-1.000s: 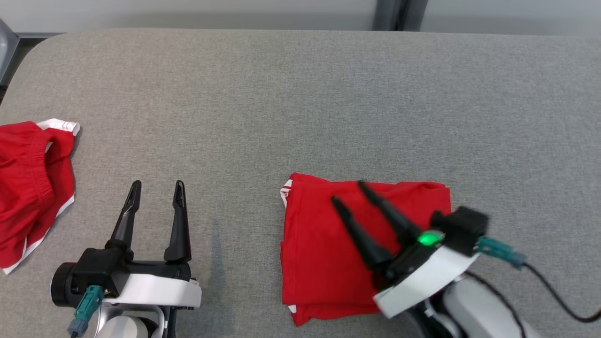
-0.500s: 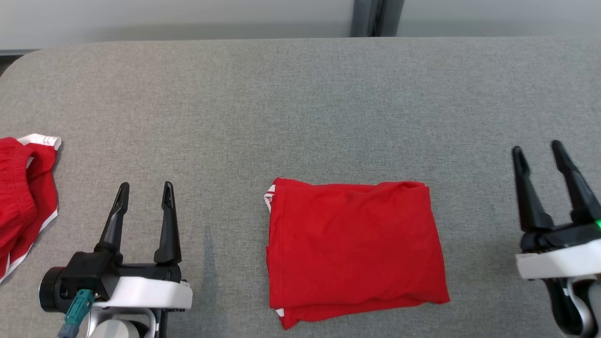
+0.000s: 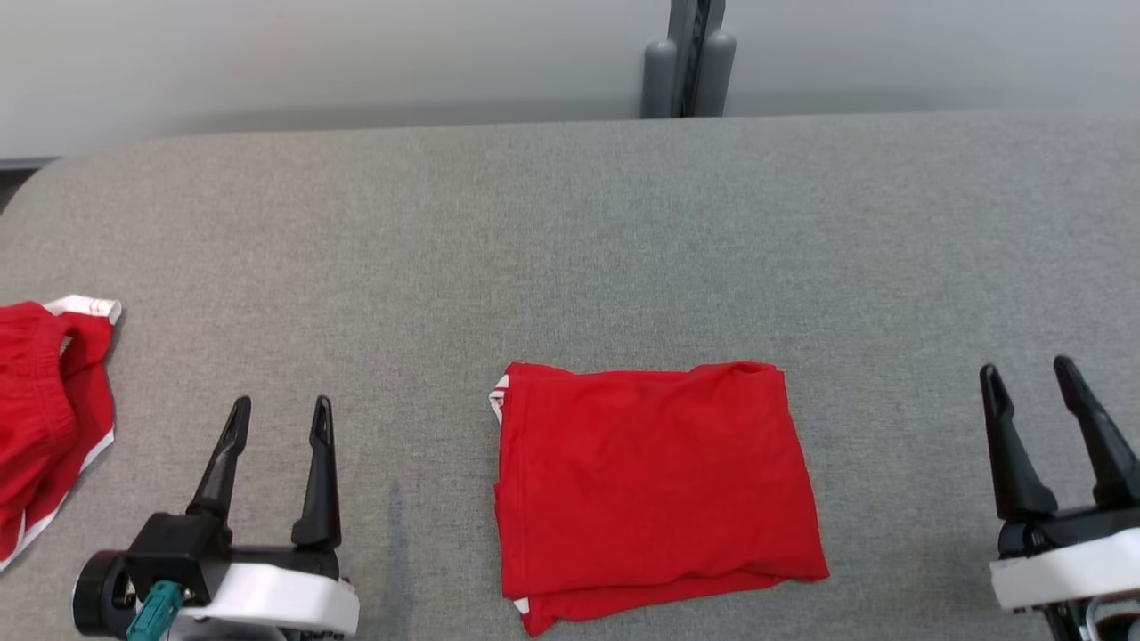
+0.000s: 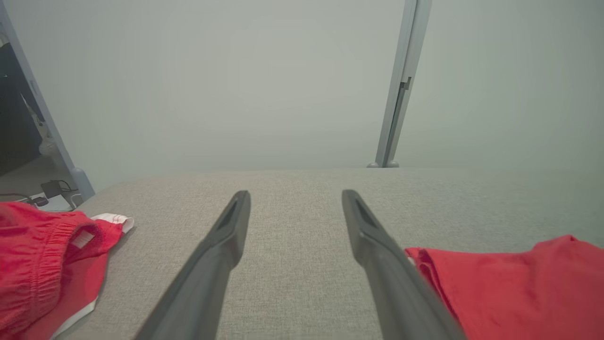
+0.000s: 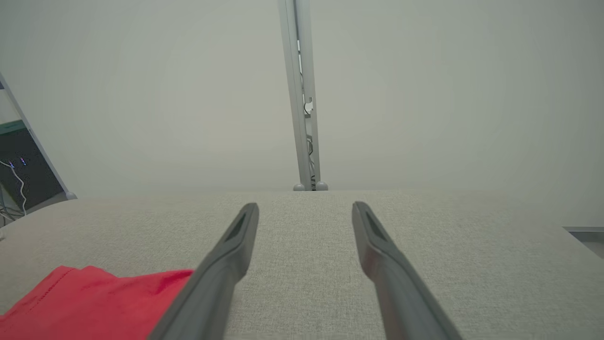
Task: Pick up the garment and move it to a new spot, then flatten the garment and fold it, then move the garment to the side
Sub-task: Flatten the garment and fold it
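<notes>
Far left, a second red piece (image 3: 44,418), shorts by the look of it, cut off at the edge. Left gripper (image 3: 281,406) hovers, fingers spread wide, empty. Centre of the grey table (image 3: 570,223), the garment (image 3: 650,485) lies folded flat. Right gripper (image 3: 1024,368) well clear of it, fingers wide, holding nothing.

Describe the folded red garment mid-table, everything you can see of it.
The folded red garment is thin, soft-looking cloth, folded into a rough rectangle of stacked layers, with white trim peeking out at its left corners. It lies flat, lightly creased, on the grey fabric tabletop, between the left gripper and right gripper; neither touches it.
</notes>
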